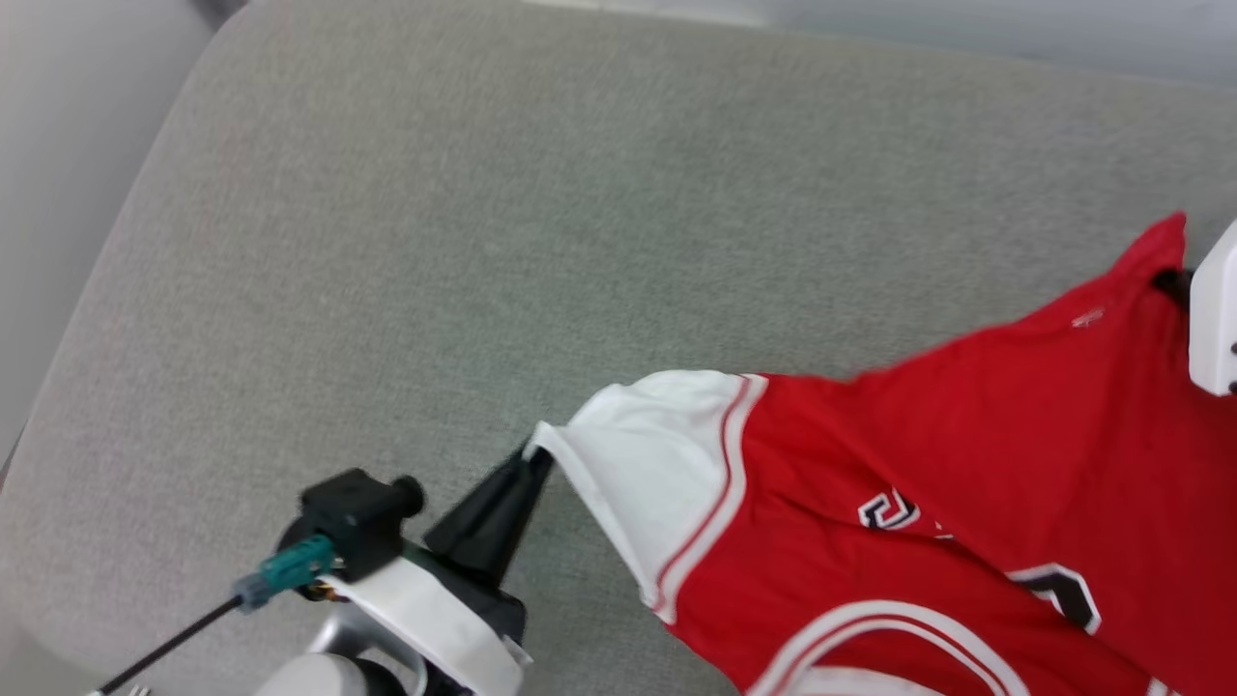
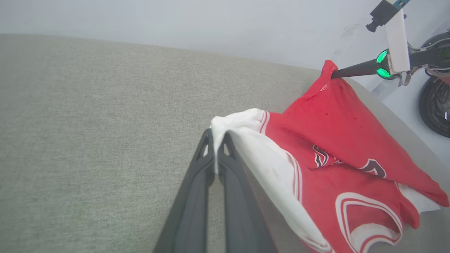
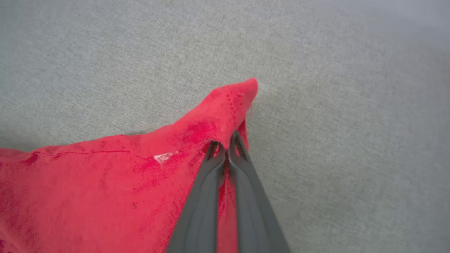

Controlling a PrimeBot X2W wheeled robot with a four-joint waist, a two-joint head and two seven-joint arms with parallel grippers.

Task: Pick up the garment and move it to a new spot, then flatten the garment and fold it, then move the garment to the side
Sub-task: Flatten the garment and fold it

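The shirt stretches across the lower right of the head view, over the grey cushion. The left claw is pinched shut on its white sleeve, and the right claw is shut on its red corner at the right edge. The shirt's long axis runs between them.

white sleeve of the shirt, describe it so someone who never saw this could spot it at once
Start at the wide grey cushion, then find the red shirt toward its right in the head view. The white sleeve is the shirt's leftmost end, pinched at its tip by the left tool. Unlike the red body, it is plain white with thin red stripes along its seam.
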